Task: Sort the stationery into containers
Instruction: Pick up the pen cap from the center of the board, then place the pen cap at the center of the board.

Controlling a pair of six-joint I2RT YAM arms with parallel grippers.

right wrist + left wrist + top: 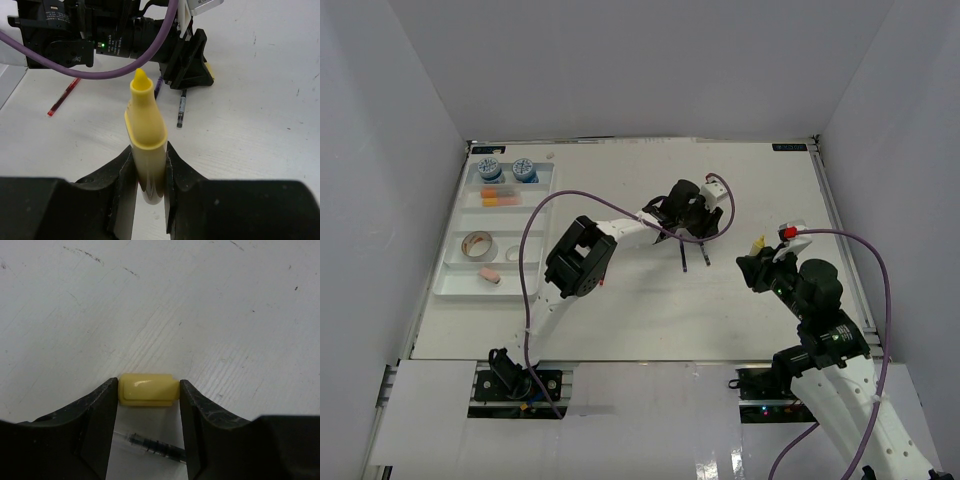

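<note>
My left gripper (717, 222) is at the table's middle, shut on a small yellow eraser (148, 388), with a finger against each end, low over the table. A thin dark pen (155, 445) lies under the fingers. My right gripper (760, 254) is shut on a yellow marker (146, 135), tip pointing away toward the left arm; the marker also shows in the top view (758, 243). The white tray (453, 262) at the left holds two blue-white tubs (506, 169), orange markers, a tan tape roll (477, 243), a small clear roll (512, 253) and a pink eraser (490, 276).
Two dark pens (694, 257) lie on the table just in front of the left gripper; both show in the right wrist view (181, 107). A red pen (62, 97) lies under the left arm. The left arm's purple cable (535, 225) loops over the table beside the tray.
</note>
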